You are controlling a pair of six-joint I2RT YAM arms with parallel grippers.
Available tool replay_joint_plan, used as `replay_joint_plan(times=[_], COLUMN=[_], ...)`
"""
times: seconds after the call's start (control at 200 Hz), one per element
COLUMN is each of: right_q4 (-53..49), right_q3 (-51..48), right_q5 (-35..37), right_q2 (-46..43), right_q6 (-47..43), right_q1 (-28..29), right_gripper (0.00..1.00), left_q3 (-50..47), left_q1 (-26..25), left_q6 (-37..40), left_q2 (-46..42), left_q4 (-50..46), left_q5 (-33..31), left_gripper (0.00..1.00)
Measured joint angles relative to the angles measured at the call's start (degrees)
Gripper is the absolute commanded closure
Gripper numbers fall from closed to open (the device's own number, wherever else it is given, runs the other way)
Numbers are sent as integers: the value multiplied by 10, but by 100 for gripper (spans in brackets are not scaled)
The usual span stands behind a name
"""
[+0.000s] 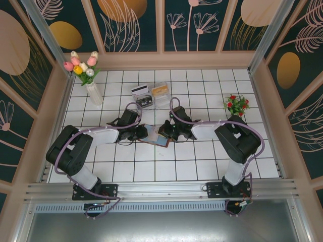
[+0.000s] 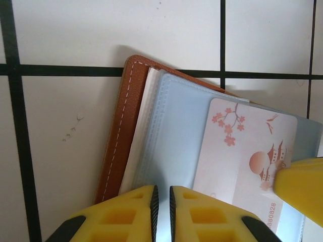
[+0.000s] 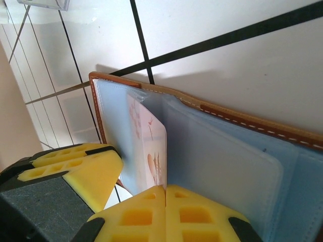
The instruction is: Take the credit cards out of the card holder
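Observation:
The brown card holder (image 1: 154, 137) lies open on the white tiled table, between both grippers. Its stitched brown rim (image 2: 118, 141) frames blue-grey plastic sleeves (image 3: 237, 166). A white credit card (image 2: 237, 146) printed with pink blossoms and a pagoda sticks partway out of a sleeve. My right gripper (image 3: 165, 194) is shut on the edge of this card (image 3: 151, 143), and one of its yellow fingers (image 2: 300, 189) covers the card's corner. My left gripper (image 2: 162, 201) is pinched, with a thin gap, on a sleeve at the holder's other half. From above, the left gripper (image 1: 143, 134) and right gripper (image 1: 165, 132) are a little apart.
A clear plastic four-compartment tray (image 1: 151, 94) holding cards stands behind the holder; its corner (image 3: 45, 4) shows at the top of the right wrist view. A vase of tulips (image 1: 92, 80) stands at the back left, a small pot of red flowers (image 1: 236, 104) at the right.

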Motion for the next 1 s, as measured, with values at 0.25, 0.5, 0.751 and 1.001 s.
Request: replay_joint_plan(times=[0.25, 0.5, 0.751, 1.001], right_q4=[0, 19, 42, 58], right_q3=[-1, -5, -5, -26], right_q5=[0, -14, -26, -30], right_q2=[1, 16, 28, 8], right_q6=[3, 7, 15, 21], right_q1=[-3, -5, -6, -11], right_gripper=[75, 73, 86, 100], left_q3=[3, 3, 3, 5], left_q1=[0, 0, 0, 0], left_q6=[0, 0, 0, 4], left_q2=[0, 1, 1, 1], left_q4=[-10, -9, -9, -12], left_q5=[1, 1, 2, 5], left_gripper=[87, 88, 87, 80])
